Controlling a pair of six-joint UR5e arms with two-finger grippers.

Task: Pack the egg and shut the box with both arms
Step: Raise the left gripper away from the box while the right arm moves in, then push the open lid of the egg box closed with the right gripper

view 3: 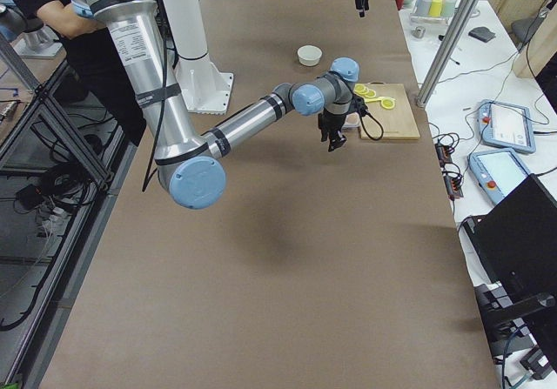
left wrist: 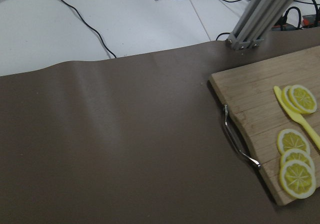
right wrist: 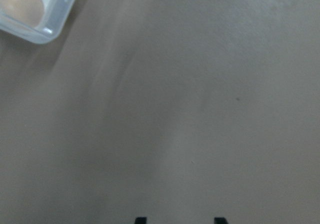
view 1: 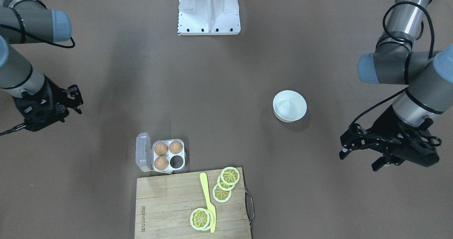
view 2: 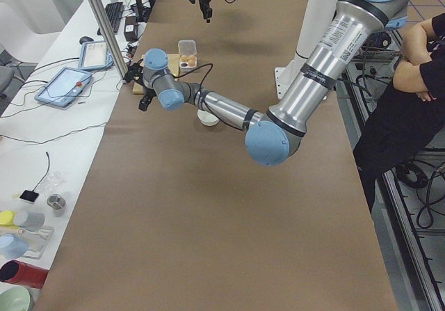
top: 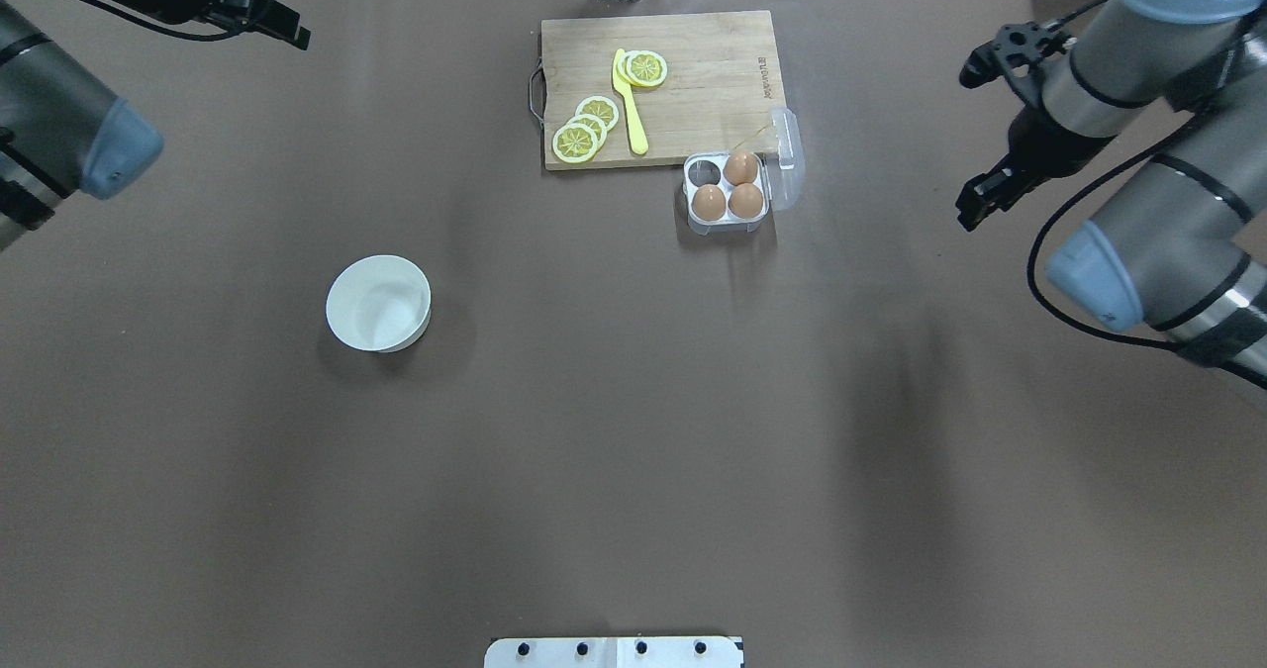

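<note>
The box (view 1: 168,169) is a white four-cell tray with its clear lid (view 1: 141,150) swung open to one side. It stands on the brown table against the cutting board's edge and also shows in the overhead view (top: 728,225). Three orange-brown eggs (view 1: 161,148) (view 1: 176,147) (view 1: 161,163) fill three cells; the fourth cell (view 1: 176,161) is empty. No loose egg is visible. My left gripper (view 1: 359,157) is open and empty, far from the box. My right gripper (view 1: 75,99) is open and empty above bare table; its wrist view shows its fingertips (right wrist: 140,220) and the box corner (right wrist: 35,8).
A round white bowl (view 1: 289,106) stands empty between the box and my left gripper. A wooden cutting board (view 1: 170,203) beside the box carries lemon slices (view 1: 230,175) and a yellow knife (view 1: 207,196). The white stand (view 1: 208,9) sits at the robot's side.
</note>
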